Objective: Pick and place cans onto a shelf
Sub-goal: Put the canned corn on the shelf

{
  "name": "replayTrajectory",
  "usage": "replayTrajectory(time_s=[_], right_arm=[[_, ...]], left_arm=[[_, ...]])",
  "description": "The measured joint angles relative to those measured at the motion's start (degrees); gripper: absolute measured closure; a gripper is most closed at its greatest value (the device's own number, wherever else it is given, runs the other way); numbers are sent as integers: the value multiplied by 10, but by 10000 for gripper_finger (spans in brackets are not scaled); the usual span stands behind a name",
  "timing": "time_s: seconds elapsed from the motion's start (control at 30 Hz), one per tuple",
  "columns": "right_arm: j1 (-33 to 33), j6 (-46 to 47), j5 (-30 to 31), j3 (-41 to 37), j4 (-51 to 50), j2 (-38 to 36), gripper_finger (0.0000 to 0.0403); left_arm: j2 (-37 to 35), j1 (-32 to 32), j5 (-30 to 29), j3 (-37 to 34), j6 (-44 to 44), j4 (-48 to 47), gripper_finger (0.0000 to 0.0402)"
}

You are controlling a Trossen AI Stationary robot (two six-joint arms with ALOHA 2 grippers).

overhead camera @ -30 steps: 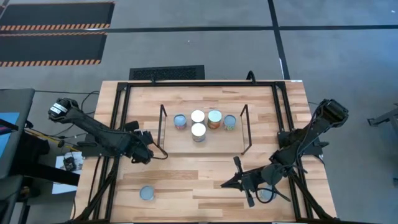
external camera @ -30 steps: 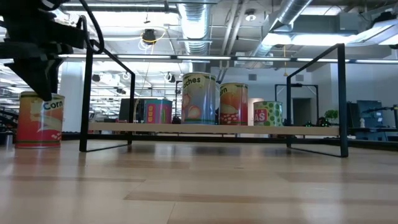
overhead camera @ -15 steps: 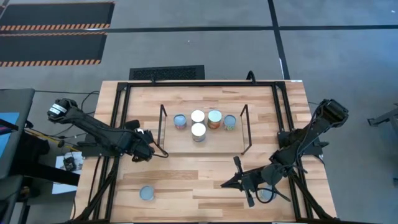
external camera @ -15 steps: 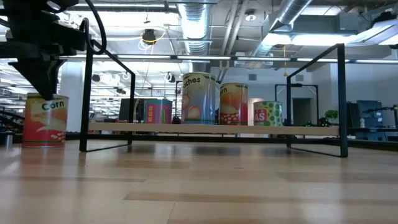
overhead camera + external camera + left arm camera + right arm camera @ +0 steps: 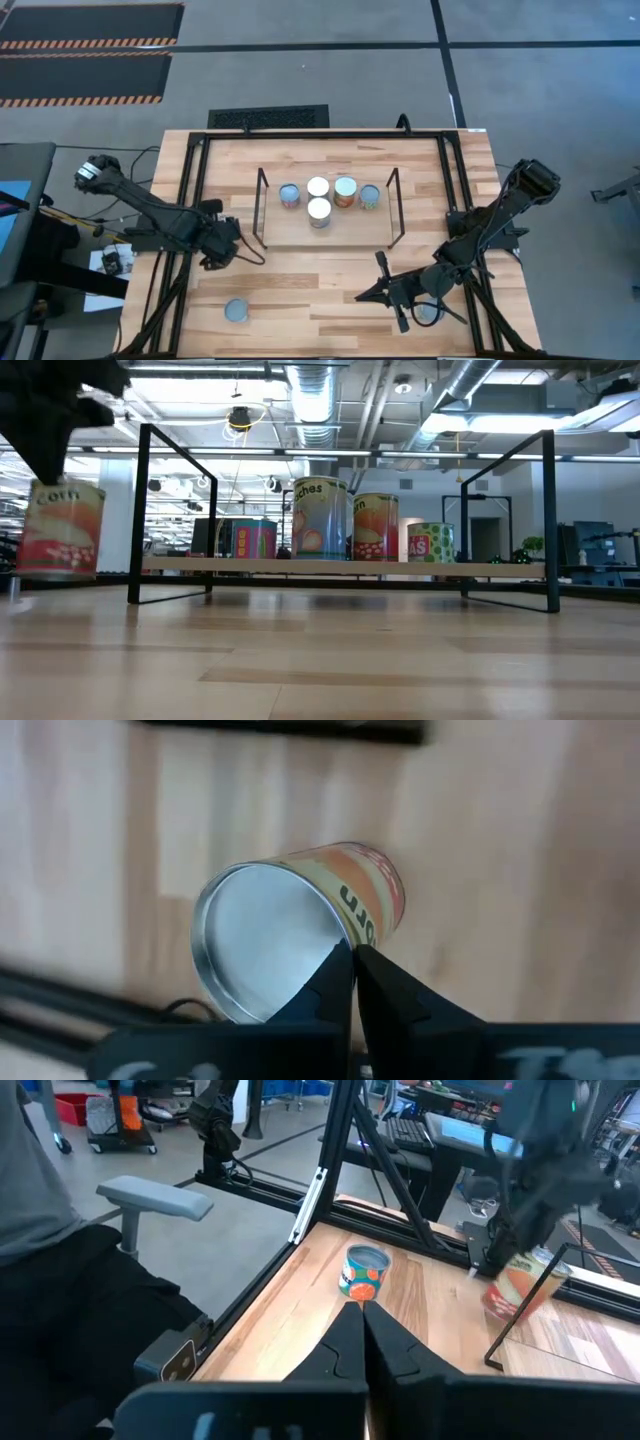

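The corn can point(image 5: 60, 528), gripped in the closed left claw point(image 5: 222, 247), is now being lifted off the surface point(image 5: 330, 290), left of the shelf point(image 5: 345, 232); the right claw point(image 5: 385, 292) is waiting closed, empty.

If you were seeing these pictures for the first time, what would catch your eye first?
The row of cans on the shelf at mid-table stands out at once: five in all, one in front of the other four. Next comes the corn can, lifted clear of the table and tilted in the left gripper beside the shelf's left end. The right gripper waits near the front edge, fingers together.
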Motion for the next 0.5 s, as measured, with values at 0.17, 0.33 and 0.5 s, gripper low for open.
replayTrajectory(time_s=[0.17, 0.33, 0.5], right_arm=[[0, 0, 0, 0, 0, 0, 399], [0, 0, 0, 0, 0, 0, 399], [0, 0, 0, 0, 1, 0, 398]], left_arm=[[-6, -55, 45, 40, 23, 22, 402], [-6, -114, 100, 74, 50, 118, 401], [3, -142, 98, 102, 91, 242, 401]])
